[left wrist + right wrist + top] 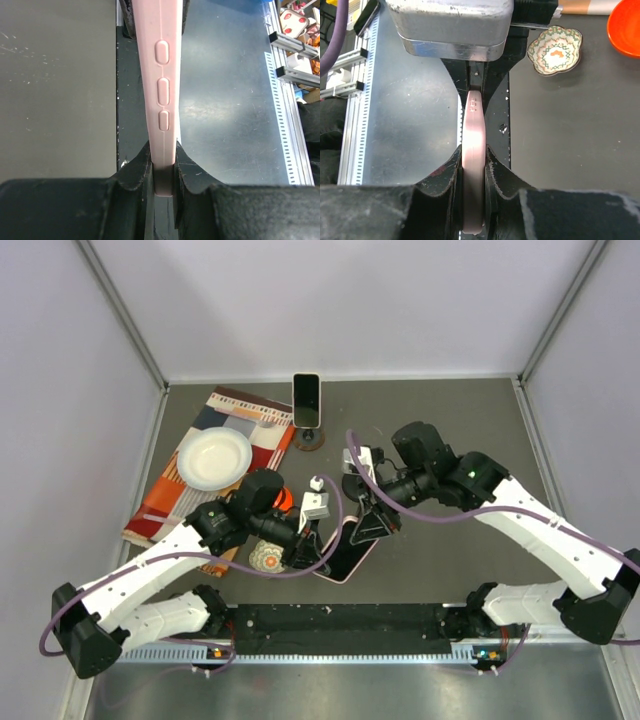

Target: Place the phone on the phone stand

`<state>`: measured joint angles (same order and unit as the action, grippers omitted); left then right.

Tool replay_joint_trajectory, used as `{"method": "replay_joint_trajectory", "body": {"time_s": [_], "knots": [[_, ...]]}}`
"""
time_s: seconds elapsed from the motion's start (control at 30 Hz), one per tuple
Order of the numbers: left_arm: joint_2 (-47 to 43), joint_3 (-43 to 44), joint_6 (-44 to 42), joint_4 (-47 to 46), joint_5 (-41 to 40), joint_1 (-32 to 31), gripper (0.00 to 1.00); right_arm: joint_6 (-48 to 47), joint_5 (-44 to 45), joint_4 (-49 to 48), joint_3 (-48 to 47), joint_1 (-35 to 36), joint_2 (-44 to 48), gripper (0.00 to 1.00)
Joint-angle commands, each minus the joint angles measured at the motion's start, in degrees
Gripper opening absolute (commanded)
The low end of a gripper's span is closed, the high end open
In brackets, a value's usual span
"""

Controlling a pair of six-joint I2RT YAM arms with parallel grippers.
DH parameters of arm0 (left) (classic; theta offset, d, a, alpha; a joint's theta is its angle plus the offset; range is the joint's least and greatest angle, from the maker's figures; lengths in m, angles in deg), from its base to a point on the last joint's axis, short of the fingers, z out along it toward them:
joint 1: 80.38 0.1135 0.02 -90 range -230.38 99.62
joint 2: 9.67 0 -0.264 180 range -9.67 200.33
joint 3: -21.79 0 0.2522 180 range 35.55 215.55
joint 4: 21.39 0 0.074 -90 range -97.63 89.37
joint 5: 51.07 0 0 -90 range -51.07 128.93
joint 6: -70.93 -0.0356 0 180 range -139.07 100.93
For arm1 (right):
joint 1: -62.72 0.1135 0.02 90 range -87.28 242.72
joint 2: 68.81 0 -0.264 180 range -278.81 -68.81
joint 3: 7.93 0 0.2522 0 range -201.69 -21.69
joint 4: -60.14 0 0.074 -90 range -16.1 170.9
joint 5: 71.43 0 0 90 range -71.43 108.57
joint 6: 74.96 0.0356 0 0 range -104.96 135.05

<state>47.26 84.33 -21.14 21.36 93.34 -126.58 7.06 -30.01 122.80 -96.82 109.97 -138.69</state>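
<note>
A pink-cased phone [347, 554] is held between both grippers near the table's front edge. My left gripper [306, 546] is shut on its left end and my right gripper [371, 526] is shut on its right end. The left wrist view shows the phone's pink side [162, 75] with its buttons, clamped at the left gripper [163, 170]. The right wrist view shows the phone's edge [473, 130] clamped at the right gripper [473, 175]. At the back middle, a second phone [306, 400] with a dark screen stands on a round brown stand [310, 439].
A white bowl [214, 458] lies on a striped cloth [236, 410] at the back left. An orange bowl [284, 499] and a small patterned dish [266, 558] sit beside the left arm; both show in the right wrist view [626, 22] [555, 50]. A metal rail [330, 650] runs along the front.
</note>
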Motion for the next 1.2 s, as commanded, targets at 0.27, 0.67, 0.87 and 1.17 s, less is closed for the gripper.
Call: {"method": "replay_joint_trajectory", "body": {"time_s": [0.27,0.67,0.87,1.17], "knots": [[-7.5,3.4,6.7,-9.3,-26.6,0.1,0.62,3.4,35.0,-11.7,9.7,2.1,14.7,0.0],[6.9,8.3,20.5,-19.4,-66.1,-1.0,0.49,9.9,77.0,-6.7,13.3,0.2,35.7,0.0],[21.8,20.7,27.3,-15.3,-81.6,-6.4,0.49,10.4,75.8,-6.5,13.8,0.2,37.6,0.0],[30.6,28.0,27.9,-14.1,-85.9,-9.6,0.47,10.3,70.7,-7.8,15.0,0.2,37.9,0.0]]}}
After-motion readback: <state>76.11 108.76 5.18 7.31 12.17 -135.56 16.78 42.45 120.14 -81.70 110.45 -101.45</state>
